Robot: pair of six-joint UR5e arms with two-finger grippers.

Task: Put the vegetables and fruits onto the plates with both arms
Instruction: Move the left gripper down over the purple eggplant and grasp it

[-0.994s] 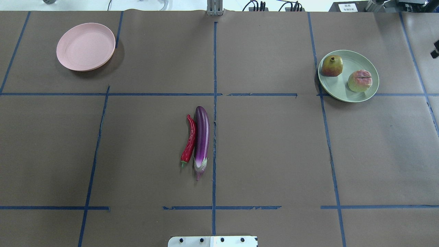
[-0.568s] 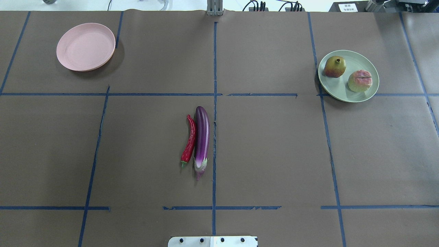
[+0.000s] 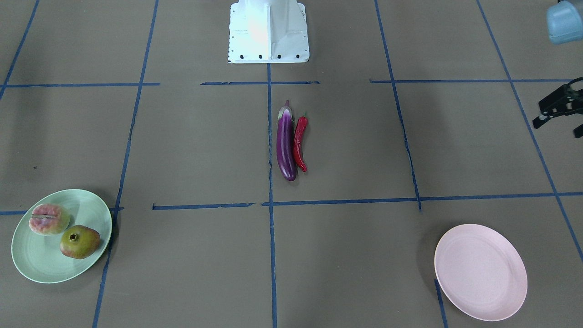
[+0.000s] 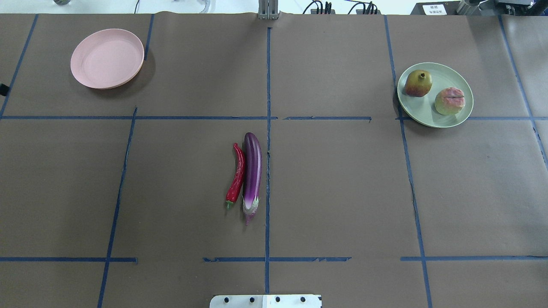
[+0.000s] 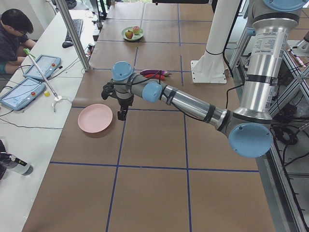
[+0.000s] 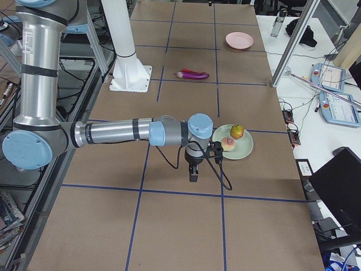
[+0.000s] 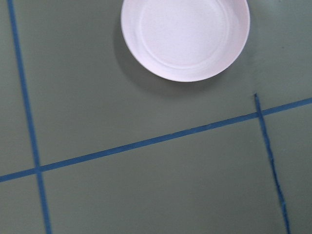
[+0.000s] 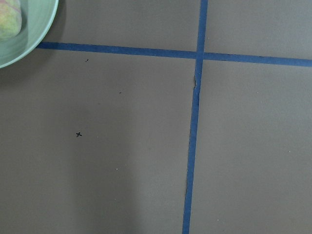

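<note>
Left tool (image 5: pixel 121 110): grip cannot be told; smooth round pink plate (image 4: pixel 107 58) just beside it, at 8 o'clock from the left end.
Right tool (image 6: pixel 193 172): grip cannot be told; mint plate (image 4: pixel 432 112) near, at 2 o'clock.
Fruit: peach (image 4: pixel 449 101) and pomegranate (image 4: pixel 418 83) on the mint plate.
Vegetables: glossy eggplant (image 4: pixel 252 171) and chili (image 4: pixel 236 175) touching, mid-desk (image 4: pixel 342 192).

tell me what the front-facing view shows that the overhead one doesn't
Only front-facing: the left gripper at its right edge, partly cut off, with a light blue joint cap above it. The overhead view has just a black speck at its left edge.
Only overhead: black cables and a white label beyond the far edge of the table.
Both: the eggplant and red chili pepper side by side mid-table, the empty pink plate, the mint green plate holding the peach and pomegranate, and the white base block.
</note>
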